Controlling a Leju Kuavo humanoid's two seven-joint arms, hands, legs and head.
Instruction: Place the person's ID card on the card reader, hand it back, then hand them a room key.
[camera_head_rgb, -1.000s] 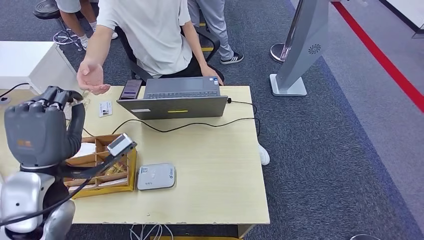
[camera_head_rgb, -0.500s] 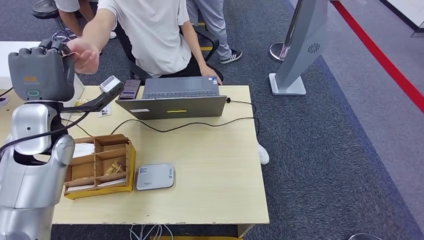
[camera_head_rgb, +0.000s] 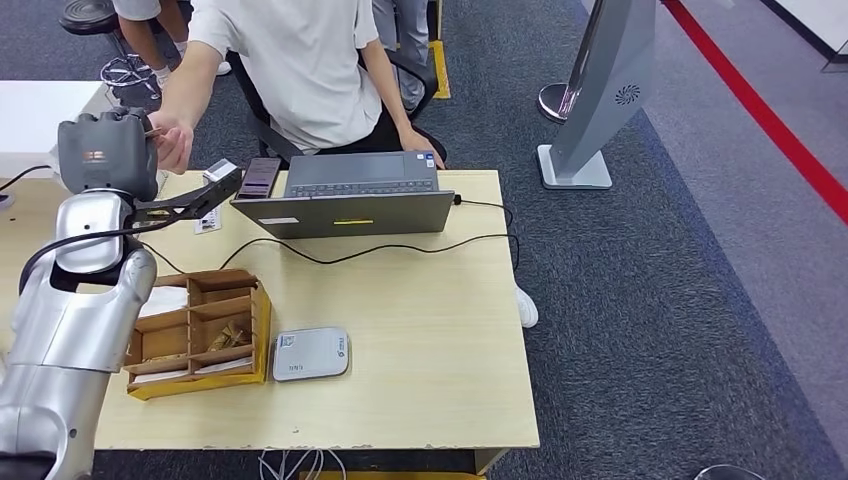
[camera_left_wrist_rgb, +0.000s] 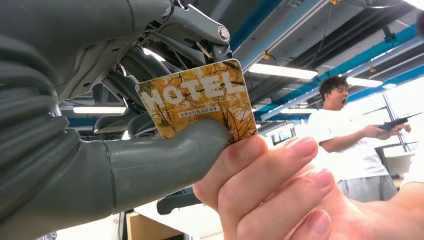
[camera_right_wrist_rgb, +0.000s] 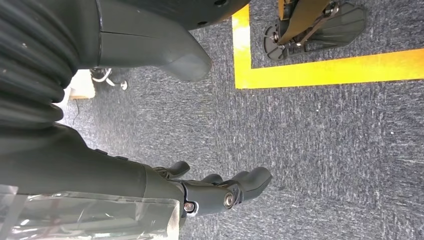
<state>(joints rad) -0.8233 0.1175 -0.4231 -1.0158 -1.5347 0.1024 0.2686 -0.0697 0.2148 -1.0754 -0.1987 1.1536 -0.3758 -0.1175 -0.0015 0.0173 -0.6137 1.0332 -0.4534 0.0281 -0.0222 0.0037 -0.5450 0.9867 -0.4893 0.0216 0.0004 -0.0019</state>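
Mock hotel reception set up inside large office or lab hall. Light wood tabletop (camera_head_rgb: 420, 350) serves as front desk: open laptop (camera_head_rgb: 350, 195) at far edge, person (camera_head_rgb: 300, 60) seated behind it on office chair, white card reader (camera_head_rgb: 311, 353) near front edge, wooden compartment tray (camera_head_rgb: 200, 335) at left edge. Card printed "HOTEL" (camera_left_wrist_rgb: 197, 102). Grey carpet (camera_head_rgb: 650, 300) with red floor line (camera_head_rgb: 760, 110); grey kiosk stand (camera_head_rgb: 605, 90). Wrist view: exposed ceiling, blue beams, strip lights (camera_left_wrist_rgb: 282, 71).

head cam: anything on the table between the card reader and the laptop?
Just a black cable crossing the bare tabletop between the card reader and the laptop, as the head view shows. Nothing else sits in that stretch.
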